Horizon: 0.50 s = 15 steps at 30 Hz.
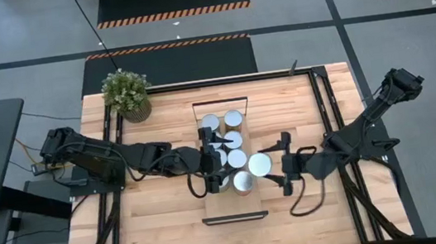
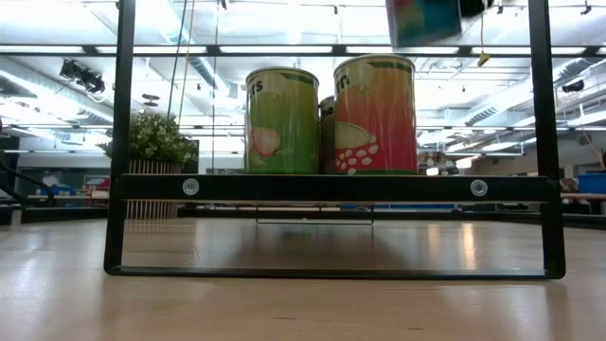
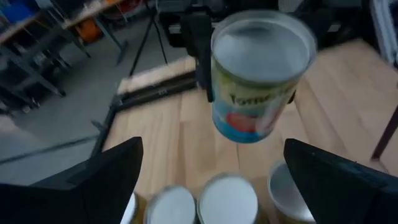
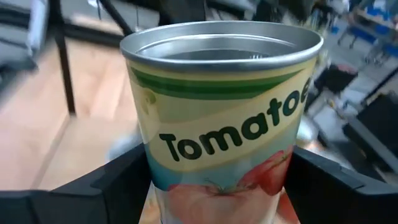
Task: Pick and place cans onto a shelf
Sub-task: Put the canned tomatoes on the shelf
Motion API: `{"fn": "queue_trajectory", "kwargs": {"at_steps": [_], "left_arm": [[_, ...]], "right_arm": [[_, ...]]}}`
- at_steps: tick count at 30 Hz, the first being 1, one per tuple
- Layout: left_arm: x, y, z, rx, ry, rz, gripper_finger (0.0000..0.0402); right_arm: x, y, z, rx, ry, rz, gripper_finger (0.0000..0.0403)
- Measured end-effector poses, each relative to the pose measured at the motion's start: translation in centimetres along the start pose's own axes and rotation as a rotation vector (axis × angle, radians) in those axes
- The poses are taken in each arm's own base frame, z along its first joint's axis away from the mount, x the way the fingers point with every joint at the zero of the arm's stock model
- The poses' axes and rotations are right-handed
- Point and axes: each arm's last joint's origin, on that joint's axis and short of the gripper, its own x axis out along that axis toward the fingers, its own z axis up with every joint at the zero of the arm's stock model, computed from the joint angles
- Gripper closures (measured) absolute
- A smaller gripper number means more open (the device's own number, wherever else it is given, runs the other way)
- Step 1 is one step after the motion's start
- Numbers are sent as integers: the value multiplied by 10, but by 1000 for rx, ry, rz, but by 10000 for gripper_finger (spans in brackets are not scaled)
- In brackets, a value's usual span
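The shelf [image 1: 233, 208] lies on the table's middle and carries several cans [image 1: 233, 120] with silver tops, standing upright on their bases. In the low view the shelf's black end frame [image 2: 331, 187] shows with a green can [image 2: 281, 120] and an orange-red can [image 2: 375, 114] on it. My left gripper [image 1: 209, 161] is open and hovers over the cans on the shelf's left side [image 3: 227, 200], touching none. My right gripper [image 1: 277, 165] is shut on a tomato can [image 1: 260, 164] at the shelf's right edge; that can also shows in the left wrist view [image 3: 258, 74]. My right gripper pinches the tomato can's side wall [image 4: 155, 180] between its two fingers, one on each side. The fingers come level from the table's right side. The can stands upright in the hold, its silver top [image 4: 221, 40] up, lifted clear of the table.
A potted green plant [image 1: 127, 93] stands at the table's far left corner. Black frame rails [image 1: 325, 109] run along the table's left and right sides. Bare tabletop [image 1: 164, 228] lies near the front edge, on both sides of the shelf.
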Motion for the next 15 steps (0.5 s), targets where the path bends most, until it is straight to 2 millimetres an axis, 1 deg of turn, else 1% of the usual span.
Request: {"fn": "queue_trajectory", "kwargs": {"at_steps": [3, 6, 8, 12, 15], "left_arm": [[0, -3, -3, -14, 30, -11, 5], [0, -5, -5, -19, 50, -18, 5], [0, -8, -7, -34, 68, -26, 5], [-4, -15, -9, -10, 98, -48, 5], [-7, -21, -8, 3, 91, -65, 5]], "right_arm": [[7, 2, -24, 2, 54, -14, 78], [9, 2, -41, 37, 52, -58, 78], [10, 2, -56, 46, 45, -93, 78], [10, 1, -80, 141, -48, -90, 78], [9, -1, -99, 243, -124, -45, 78]]}}
